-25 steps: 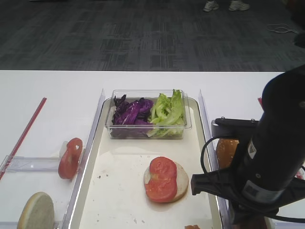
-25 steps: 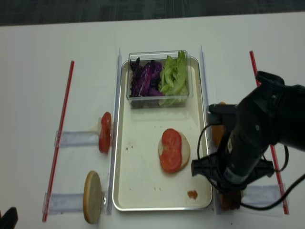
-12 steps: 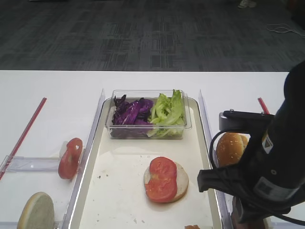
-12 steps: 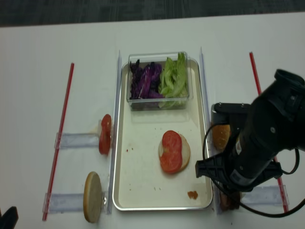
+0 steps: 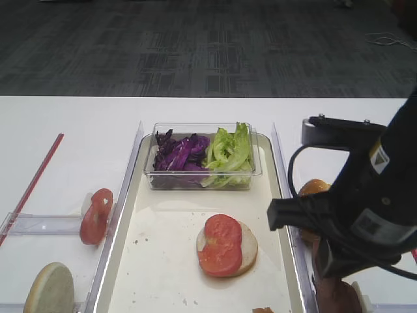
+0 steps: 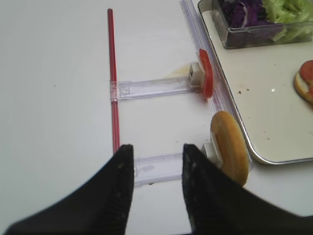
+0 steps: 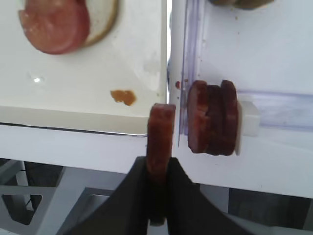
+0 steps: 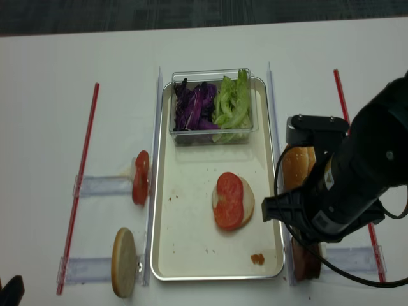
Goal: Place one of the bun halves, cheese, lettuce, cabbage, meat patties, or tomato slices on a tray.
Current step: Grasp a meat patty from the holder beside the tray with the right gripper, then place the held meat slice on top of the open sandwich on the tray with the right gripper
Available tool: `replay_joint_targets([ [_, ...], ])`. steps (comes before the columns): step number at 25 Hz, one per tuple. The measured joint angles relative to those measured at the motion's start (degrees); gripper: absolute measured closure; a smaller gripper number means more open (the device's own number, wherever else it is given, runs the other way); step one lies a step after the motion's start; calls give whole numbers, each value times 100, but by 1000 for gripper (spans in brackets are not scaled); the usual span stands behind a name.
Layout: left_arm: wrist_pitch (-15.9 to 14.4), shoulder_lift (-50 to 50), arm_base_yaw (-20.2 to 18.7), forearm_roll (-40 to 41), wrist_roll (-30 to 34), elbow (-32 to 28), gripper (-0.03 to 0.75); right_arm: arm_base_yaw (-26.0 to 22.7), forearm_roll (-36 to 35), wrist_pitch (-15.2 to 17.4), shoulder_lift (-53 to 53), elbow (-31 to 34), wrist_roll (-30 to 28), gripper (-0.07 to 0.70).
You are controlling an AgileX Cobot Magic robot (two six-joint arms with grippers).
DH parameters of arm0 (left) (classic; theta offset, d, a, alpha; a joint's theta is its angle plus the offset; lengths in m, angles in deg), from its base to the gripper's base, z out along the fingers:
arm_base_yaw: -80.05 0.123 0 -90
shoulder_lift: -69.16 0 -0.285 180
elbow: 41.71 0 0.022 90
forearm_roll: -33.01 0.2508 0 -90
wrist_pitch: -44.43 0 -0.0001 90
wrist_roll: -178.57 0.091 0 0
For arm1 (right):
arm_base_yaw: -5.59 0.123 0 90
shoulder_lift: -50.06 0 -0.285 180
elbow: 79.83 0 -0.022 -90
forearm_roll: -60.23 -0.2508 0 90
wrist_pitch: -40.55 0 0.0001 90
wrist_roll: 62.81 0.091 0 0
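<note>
— Any writing legible? No label on the right arm (image 8: 347,191) reads; too blurred.
— And the right gripper (image 7: 159,169)?
— Clamped on one meat patty (image 7: 161,142), edge-on, over the tray (image 7: 98,98) rim beside the remaining patties (image 7: 212,117). Left gripper (image 6: 156,171) gapes, holding nothing.

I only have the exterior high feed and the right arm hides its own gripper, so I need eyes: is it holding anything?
Observer: Yes. The right wrist view shows the right gripper shut on a meat patty, held on edge.
Operator: Where is that patty relative to the tray?
Observer: At the tray corner nearest the arm, beside the patties left in the holder.
Operator: How many are left there?
Observer: About three discs on edge; exact count is hard to tell.
Operator: And the left gripper?
Observer: The left gripper is open and empty, above the table near a bun half.
</note>
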Motion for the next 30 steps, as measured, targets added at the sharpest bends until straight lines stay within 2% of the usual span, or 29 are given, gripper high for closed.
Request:
replay_joint_targets([
  [5, 0, 0, 0, 0, 0, 0, 480, 0, -181, -17, 9, -348, -179, 532],
  [10, 0, 0, 0, 0, 0, 0, 480, 0, -611, -401, 9, -360, -504, 533],
  [17, 0, 0, 0, 0, 0, 0, 480, 0, -842, -798, 9, -360, -795, 533],
  [27, 0, 0, 0, 0, 0, 0, 480, 0, -1947, -1230, -656, -369, -1889, 533],
  [30, 0, 0, 0, 0, 0, 0, 480, -199, -2704, -1272, -836, -369, -2547, 533],
])
